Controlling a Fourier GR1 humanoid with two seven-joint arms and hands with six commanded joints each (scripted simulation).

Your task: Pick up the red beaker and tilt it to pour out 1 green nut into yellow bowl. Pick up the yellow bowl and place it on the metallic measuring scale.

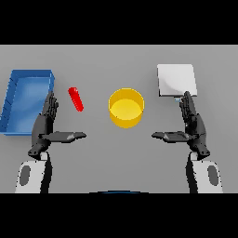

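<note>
The red beaker (76, 99) stands upright on the grey table, left of centre. The yellow bowl (126, 108) stands upright in the middle; I see no nut inside it. The metallic measuring scale (176, 79) is a pale square plate at the back right. My left hand (45, 124) hovers at the lower left, fingers straight and thumb out, just left of and nearer than the beaker, touching nothing. My right hand (193, 123) mirrors it at the lower right, open, its fingertips just below the scale's front edge.
A blue open tray (14, 100) sits at the far left, close beside my left hand. Grey table surface lies between the two hands in front of the bowl.
</note>
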